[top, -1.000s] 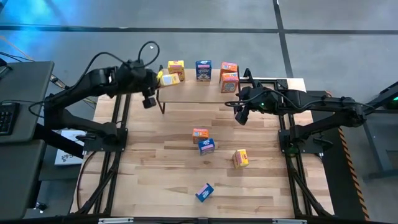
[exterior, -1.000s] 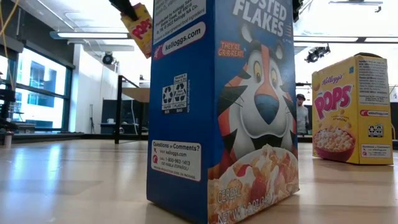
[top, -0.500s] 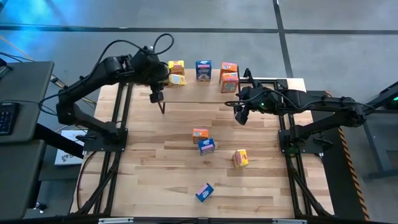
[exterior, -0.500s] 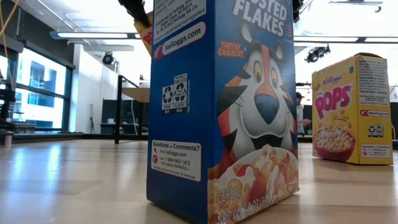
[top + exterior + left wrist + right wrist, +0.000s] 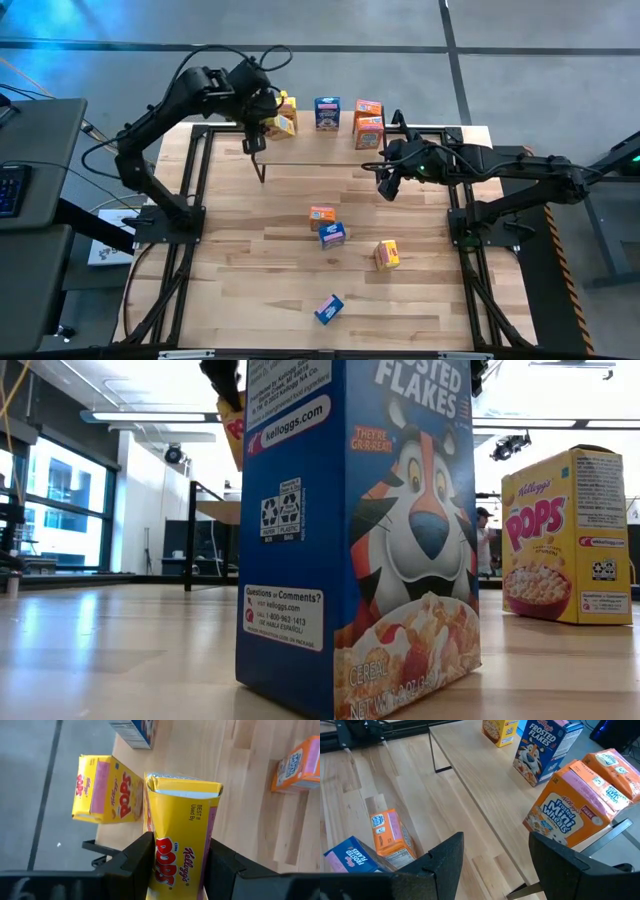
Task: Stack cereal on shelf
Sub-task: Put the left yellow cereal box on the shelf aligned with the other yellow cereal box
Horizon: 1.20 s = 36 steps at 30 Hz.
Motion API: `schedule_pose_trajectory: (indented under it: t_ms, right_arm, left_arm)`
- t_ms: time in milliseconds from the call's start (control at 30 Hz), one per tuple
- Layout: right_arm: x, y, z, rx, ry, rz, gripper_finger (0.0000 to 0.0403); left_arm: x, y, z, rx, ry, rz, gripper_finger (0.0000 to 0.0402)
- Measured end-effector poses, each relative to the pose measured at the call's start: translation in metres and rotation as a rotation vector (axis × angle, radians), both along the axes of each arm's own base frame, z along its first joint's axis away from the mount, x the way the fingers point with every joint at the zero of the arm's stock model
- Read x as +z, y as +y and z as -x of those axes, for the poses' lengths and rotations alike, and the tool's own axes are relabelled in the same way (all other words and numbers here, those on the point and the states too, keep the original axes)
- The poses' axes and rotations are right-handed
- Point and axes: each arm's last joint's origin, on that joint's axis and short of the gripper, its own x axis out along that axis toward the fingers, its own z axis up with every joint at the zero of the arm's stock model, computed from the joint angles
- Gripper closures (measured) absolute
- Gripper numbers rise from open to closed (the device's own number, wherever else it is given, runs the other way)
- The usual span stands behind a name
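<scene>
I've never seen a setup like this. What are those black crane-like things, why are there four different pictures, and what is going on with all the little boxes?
They are two robot arms, each ending in a two-finger gripper. One camera looks straight down, one sits at table height, and one rides on each wrist. The left gripper is shut on a small yellow cardboard Pops cereal box above the low wood-topped shelf, beside another yellow box standing there. A blue Frosted Flakes box and two orange Mini-Wheats boxes also stand on the shelf. The right gripper waits, holding nothing. Four more boxes lie on the big wooden table.
</scene>
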Motion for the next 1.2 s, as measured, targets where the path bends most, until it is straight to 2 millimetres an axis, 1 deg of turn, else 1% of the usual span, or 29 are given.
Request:
schedule_pose_trajectory:
  t_ms: [100,333,667,1200]
  right_arm:
    - [0.000,0.000,0.000,0.001,0.000,0.000,0.0185]
    - [0.000,0.000,0.000,0.001,0.001,0.000,0.0185]
    - [0.000,0.000,0.000,0.004,0.003,0.003,0.0185]
    - [0.000,0.000,0.000,0.006,0.004,0.005,0.0185]
  left_arm:
    - [-0.003,0.006,-0.007,-0.009,0.012,0.031,0.0268]
    - [-0.013,0.016,-0.011,-0.016,0.079,0.063,0.0268]
    - [-0.027,0.033,-0.018,-0.019,0.121,0.088,0.0268]
    - [-0.046,0.045,-0.034,-0.061,0.172,0.111,0.0268]
